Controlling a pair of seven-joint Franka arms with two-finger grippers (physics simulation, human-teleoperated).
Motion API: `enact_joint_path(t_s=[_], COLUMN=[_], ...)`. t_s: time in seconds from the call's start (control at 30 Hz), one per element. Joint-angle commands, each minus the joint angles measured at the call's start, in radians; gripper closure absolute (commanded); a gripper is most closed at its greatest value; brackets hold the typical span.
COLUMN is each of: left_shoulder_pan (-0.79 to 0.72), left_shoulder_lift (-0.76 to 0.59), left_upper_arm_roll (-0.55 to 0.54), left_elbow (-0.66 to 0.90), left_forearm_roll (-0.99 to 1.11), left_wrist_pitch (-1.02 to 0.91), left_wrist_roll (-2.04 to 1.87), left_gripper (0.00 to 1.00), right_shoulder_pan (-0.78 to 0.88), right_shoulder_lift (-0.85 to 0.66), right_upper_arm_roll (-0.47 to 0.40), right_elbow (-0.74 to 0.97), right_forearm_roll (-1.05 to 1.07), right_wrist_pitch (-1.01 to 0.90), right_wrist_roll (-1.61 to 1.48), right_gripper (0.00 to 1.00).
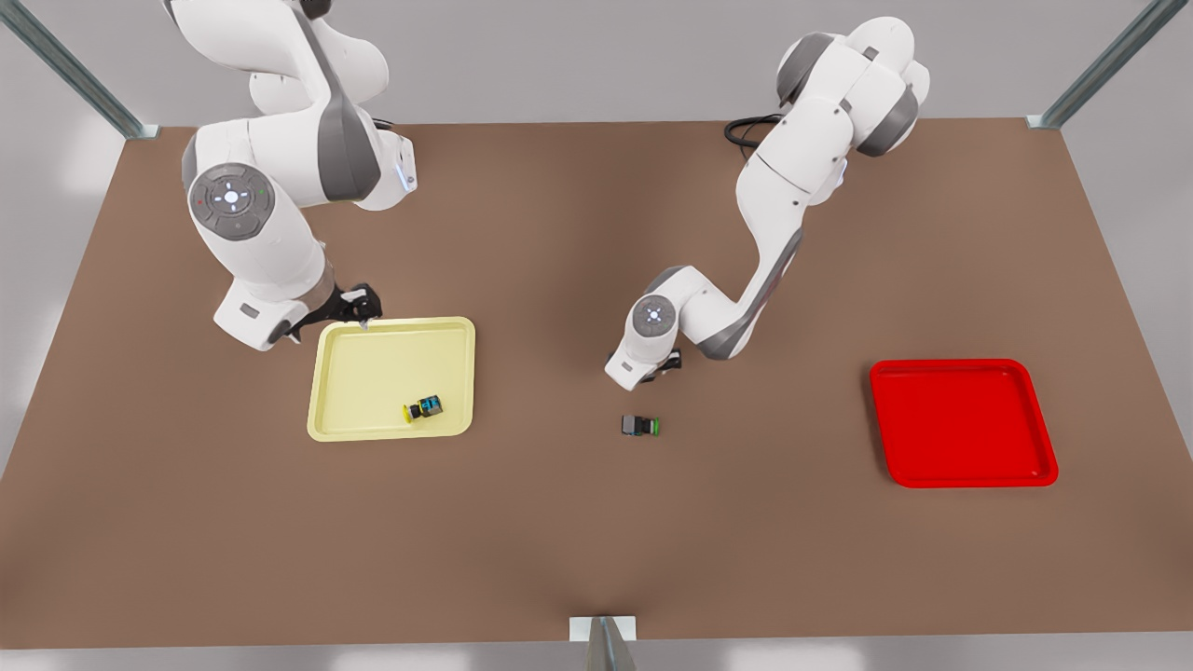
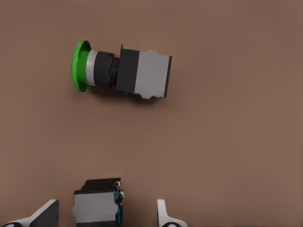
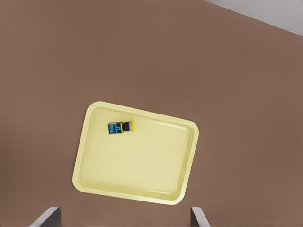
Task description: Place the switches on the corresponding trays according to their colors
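Note:
The pale yellow tray (image 1: 373, 373) (image 3: 142, 165) holds a yellow-capped switch (image 1: 424, 407) (image 3: 121, 127) lying on its side. A green-capped switch (image 1: 640, 426) (image 2: 120, 71) lies on the bare table near the middle. My left gripper (image 1: 657, 365) (image 2: 106, 215) hangs just behind it, open, with another grey-bodied switch (image 2: 97, 205) lying between its fingers, untouched; that switch's cap is hidden. My right gripper (image 1: 362, 312) (image 3: 123, 217) is open and holds nothing, high over the yellow tray's far edge. The red tray (image 1: 960, 424) sits at the front view's right.
The brown table (image 1: 596, 540) has metal frame posts at its far corners and a bracket (image 1: 603, 630) at the near edge. A black cable (image 1: 746, 130) lies by the base of the arm on the front view's right.

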Motion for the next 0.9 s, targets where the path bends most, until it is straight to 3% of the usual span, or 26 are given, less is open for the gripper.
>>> enact_joint_path(t_s=[0.0, 0.07, 0.13, 0.63, 0.87], left_shoulder_pan=[0.000, 0.000, 0.000, 0.009, 0.011], left_shoulder_lift=[0.000, 0.000, 0.000, -0.008, -0.008], left_upper_arm_roll=[0.000, 0.000, 0.000, -0.002, -0.002], left_elbow=[0.000, -0.002, -0.002, -0.006, -0.008], left_forearm_roll=[0.001, 0.001, 0.001, 0.001, 0.001], left_wrist_pitch=[-0.002, -0.006, -0.006, -0.009, -0.009], left_wrist_roll=[-0.001, -0.001, -0.001, -0.007, -0.001], left_gripper=[0.00, 0.00, 0.26, 0.33, 0.46], right_shoulder_pan=[0.001, 0.001, -0.002, -0.005, -0.009], right_shoulder_lift=[0.000, 0.003, 0.009, 0.026, 0.028], right_upper_arm_roll=[0.000, 0.000, 0.000, -0.002, -0.008], right_elbow=[0.000, 0.000, 0.000, 0.006, 0.006], right_forearm_roll=[-0.002, -0.002, -0.002, -0.003, -0.003], right_wrist_pitch=[0.000, 0.000, 0.003, 0.008, 0.009], right_wrist_roll=[0.000, 0.002, 0.002, 0.003, 0.003], right_gripper=[0.00, 0.00, 0.00, 0.00, 0.00])
